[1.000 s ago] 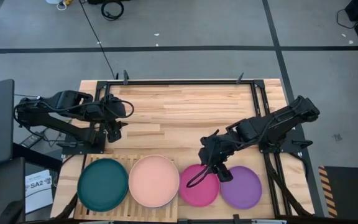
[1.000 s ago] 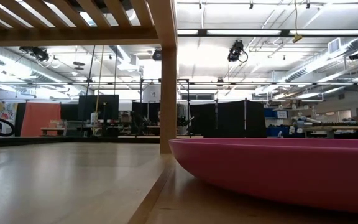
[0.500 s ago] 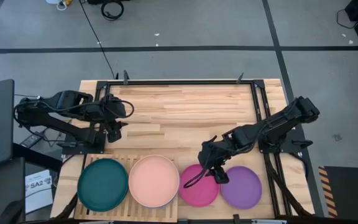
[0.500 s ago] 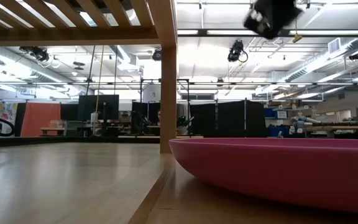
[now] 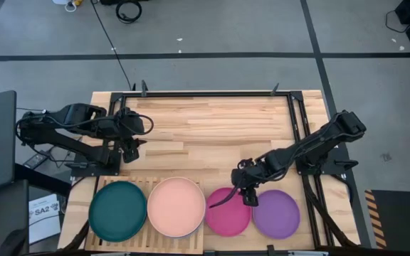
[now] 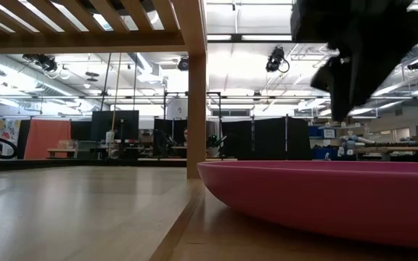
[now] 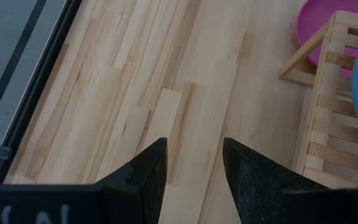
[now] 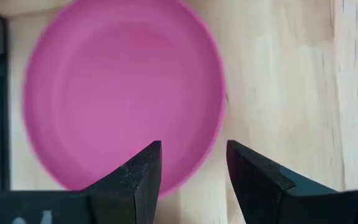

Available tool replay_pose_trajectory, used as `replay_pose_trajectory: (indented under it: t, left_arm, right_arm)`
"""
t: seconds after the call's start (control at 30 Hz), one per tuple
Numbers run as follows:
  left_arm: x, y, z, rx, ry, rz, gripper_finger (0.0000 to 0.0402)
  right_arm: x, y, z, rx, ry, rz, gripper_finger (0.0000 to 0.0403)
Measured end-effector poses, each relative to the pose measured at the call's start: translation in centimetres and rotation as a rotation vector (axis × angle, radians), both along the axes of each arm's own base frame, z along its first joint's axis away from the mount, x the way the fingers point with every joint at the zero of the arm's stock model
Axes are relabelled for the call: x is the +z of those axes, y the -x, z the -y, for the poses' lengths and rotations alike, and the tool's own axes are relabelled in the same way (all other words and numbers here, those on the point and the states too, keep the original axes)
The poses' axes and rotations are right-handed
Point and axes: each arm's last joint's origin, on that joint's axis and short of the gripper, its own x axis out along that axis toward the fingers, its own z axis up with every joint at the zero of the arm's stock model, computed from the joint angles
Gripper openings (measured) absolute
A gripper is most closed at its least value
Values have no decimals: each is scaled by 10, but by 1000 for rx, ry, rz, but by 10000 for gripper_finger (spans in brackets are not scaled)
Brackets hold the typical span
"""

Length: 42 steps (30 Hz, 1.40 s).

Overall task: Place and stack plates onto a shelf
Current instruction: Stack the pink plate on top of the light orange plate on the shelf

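Right gripper (image 5: 244, 192): fingers apart with a clear gap between them, holding nothing. It hangs over the far edge of the magenta plate (image 5: 228, 212). In the right wrist view the two dark fingers (image 8: 138, 180) frame the plate's rim and the bare wood beside it.

Left gripper (image 7: 191, 171): fingers parted, empty, with only bare tabletop showing between them. The arm waits at the left edge of the table, well apart from the plates.

Magenta plate: flat on the table (image 5: 212, 135), just beside the right end of the shelf (image 5: 109, 183) and next to the purple plate (image 5: 276, 214). In the low view it fills the foreground, with the right arm dark above it.

Purple plate: flat on the table, the rightmost in the front row.

Shelf: light slatted wooden rack at the table's front left, raised on legs.

Salmon pink plate (image 5: 176, 206): lies on the right half of the shelf. The left wrist view shows a blue edge under it, so it tops a stack.

Teal plate (image 5: 117, 210): lies on the left half of the shelf, beside the salmon pink one.
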Motion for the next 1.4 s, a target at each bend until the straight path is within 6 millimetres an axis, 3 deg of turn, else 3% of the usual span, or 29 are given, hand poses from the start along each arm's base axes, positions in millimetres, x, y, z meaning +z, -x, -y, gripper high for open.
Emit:
replay_pose_trajectory:
  t: [0.77, 1.4]
  left_arm:
    - [0, 0, 0, 0, 0, 0, 162]
    - [0, 0, 0, 0, 1, 0, 162]
  right_arm:
    - [-56, 21, 9, -226, -118, 15, 185]
    - [-67, 27, 11, -250, -153, 46, 185]
